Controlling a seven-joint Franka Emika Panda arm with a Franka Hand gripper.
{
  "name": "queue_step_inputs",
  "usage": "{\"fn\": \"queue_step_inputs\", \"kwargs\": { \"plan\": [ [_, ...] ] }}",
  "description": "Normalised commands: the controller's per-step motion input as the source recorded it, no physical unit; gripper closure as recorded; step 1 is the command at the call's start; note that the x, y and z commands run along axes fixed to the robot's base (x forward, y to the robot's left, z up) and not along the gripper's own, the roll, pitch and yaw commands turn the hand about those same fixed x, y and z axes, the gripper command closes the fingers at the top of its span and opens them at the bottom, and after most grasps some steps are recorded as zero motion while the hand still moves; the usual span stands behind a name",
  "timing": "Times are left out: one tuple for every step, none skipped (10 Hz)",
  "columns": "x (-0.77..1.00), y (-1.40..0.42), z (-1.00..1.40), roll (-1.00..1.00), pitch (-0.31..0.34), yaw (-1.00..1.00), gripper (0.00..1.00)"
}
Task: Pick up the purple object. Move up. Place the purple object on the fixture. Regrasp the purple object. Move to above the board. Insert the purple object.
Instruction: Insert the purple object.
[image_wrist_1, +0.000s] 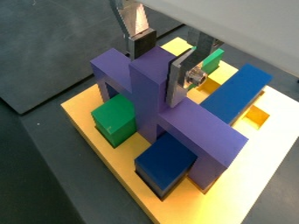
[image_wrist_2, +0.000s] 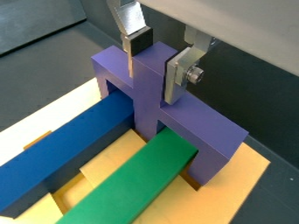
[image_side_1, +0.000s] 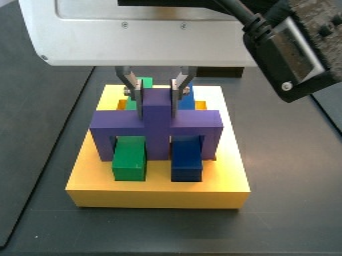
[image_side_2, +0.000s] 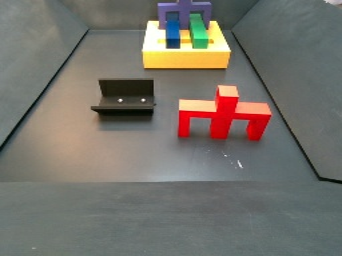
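Purple object (image_side_1: 155, 124), one, in gripper (image_side_1: 155, 82) over one board (image_side_1: 160, 187).

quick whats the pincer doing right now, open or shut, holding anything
Pincer: shut on the purple block's upright middle prong, above the yellow board, where the block straddles the green bar and the blue bar.

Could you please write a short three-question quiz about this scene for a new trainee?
1. True or false: the purple object straddles the green bar and the blue bar on the board.
2. What does the gripper grip: A) the middle prong, B) the green bar?
3. Which piece stands on the floor beside the fixture?

Key: 1 true; 2 A; 3 the red three-pronged piece.
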Motion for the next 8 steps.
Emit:
{"fn": "queue_step_inputs", "kwargs": {
  "plan": [
    [0.34, 0.0, -0.21, 0.0, 0.026, -0.16, 1.0],
    [0.27, 0.13, -0.34, 0.01, 0.023, -0.17, 1.0],
    [0.05, 0.08, -0.3, 0.01, 0.0, -0.11, 1.0],
    [0.01, 0.01, -0.3, 0.0, 0.0, -0.07, 1.0],
    [0.0, 0.0, -0.3, 0.0, 0.0, 0.0, 1.0],
    [0.0, 0.0, -0.34, -0.02, -0.031, 0.0, 1.0],
    [0.0, 0.0, -0.29, -0.04, -0.049, 0.0, 1.0],
    [0.0, 0.0, 0.0, 0.0, 0.0, 0.0, 1.0]
  ]
}}
